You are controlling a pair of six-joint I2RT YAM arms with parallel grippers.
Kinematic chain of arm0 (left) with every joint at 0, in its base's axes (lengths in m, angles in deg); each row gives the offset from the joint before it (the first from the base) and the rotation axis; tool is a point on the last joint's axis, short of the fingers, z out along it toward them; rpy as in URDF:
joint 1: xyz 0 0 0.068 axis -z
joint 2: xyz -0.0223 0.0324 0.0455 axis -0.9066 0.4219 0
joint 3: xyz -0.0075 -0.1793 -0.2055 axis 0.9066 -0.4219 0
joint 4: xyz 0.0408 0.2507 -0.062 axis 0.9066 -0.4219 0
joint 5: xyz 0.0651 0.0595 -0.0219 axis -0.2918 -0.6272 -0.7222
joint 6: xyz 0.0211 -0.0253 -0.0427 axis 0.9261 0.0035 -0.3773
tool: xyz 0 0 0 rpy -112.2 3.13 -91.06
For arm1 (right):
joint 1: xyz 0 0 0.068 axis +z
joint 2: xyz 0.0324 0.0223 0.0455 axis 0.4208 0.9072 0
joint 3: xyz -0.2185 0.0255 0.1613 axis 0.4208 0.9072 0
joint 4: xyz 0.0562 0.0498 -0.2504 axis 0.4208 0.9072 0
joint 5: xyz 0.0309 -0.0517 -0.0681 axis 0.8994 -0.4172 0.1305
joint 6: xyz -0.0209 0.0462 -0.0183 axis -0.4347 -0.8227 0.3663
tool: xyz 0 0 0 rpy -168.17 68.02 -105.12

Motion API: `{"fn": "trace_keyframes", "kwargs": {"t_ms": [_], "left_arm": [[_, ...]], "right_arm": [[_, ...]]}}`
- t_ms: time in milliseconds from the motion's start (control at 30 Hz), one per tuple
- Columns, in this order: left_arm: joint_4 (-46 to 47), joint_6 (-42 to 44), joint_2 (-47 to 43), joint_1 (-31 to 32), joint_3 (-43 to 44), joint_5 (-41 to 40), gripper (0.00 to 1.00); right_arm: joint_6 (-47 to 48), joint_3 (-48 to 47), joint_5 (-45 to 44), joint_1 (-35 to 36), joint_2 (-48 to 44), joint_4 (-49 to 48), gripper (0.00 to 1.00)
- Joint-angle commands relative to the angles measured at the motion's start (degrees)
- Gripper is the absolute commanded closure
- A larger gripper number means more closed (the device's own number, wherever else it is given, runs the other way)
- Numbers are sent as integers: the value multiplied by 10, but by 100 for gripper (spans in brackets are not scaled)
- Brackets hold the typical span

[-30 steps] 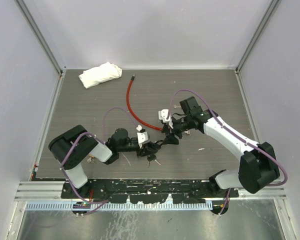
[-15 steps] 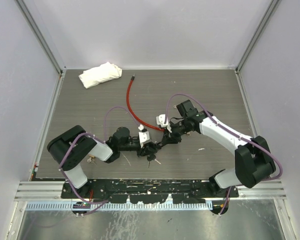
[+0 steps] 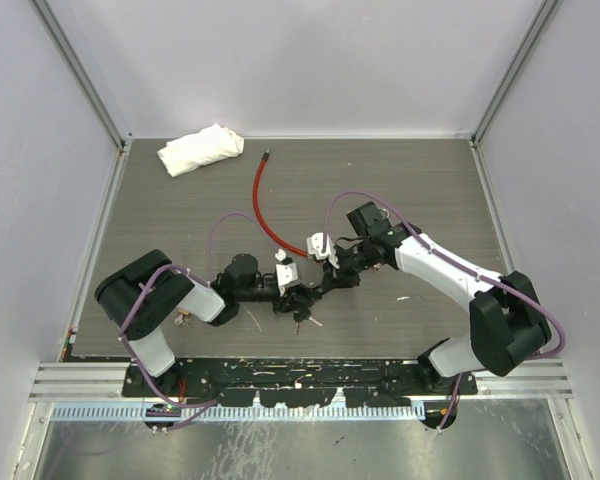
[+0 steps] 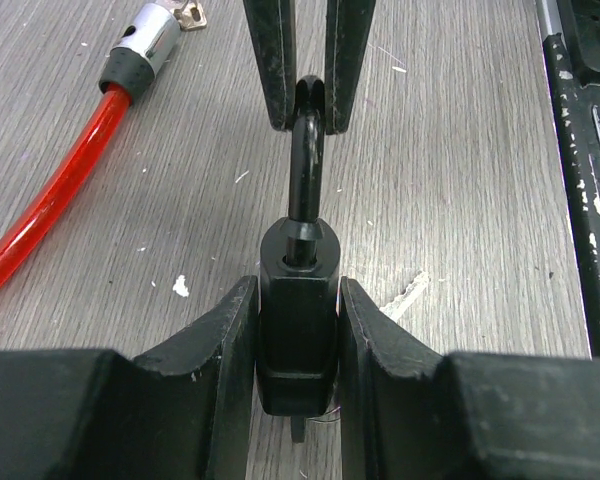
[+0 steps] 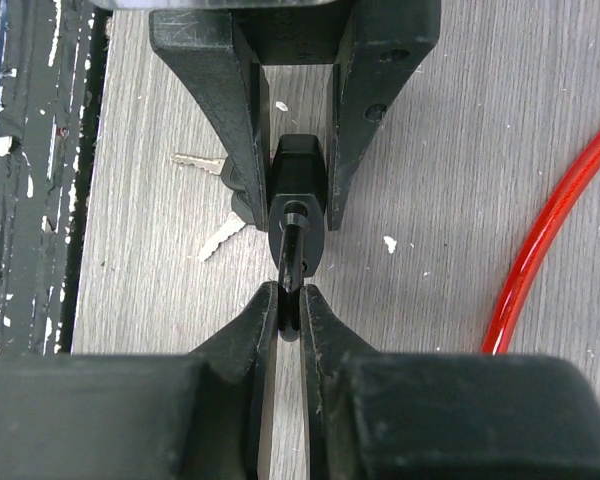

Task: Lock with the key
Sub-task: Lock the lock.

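Observation:
A black padlock [image 4: 298, 310] is clamped by its body between the fingers of my left gripper [image 4: 298, 292], low over the table at centre [image 3: 302, 292]. Its shackle [image 5: 292, 262] sticks out toward my right gripper [image 5: 291, 300], which is shut on the shackle's loop. In the left wrist view the right fingers [image 4: 272, 60] pinch the shackle top [image 4: 308, 100]. Silver keys [image 5: 212, 238] lie on the table just beside the padlock, also in the top view [image 3: 302, 320]; neither gripper holds them.
A red cable [image 3: 265, 215] with a metal end [image 4: 150, 35] curves across the table behind the grippers. A white cloth [image 3: 200, 148] lies at the back left. The black base rail [image 3: 280, 385] runs along the near edge.
My right arm has moved left toward the padlock and its jaws have closed on the shackle. The left gripper and padlock have stayed put.

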Motion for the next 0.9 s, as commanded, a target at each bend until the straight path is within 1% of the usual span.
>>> {"fn": "trace_keyframes", "kwargs": {"t_ms": [0,167,267,367,567,867], "left_arm": [[-14,14,25,-3,-7,-36,100],[-23,22,27,-2,-14,-47,100],[-6,23,32,-2,-24,-58,100],[15,18,44,-3,-30,-61,100],[52,5,73,-2,-37,-63,100],[5,15,67,-2,-21,-63,100]], "right_arm": [[-37,11,40,44,0,-47,99],[-46,2,24,67,49,-42,99],[-54,4,23,77,66,-49,99],[-73,8,26,83,77,-66,99],[-119,34,40,84,70,-130,99],[-139,61,55,97,79,-177,99]]}}
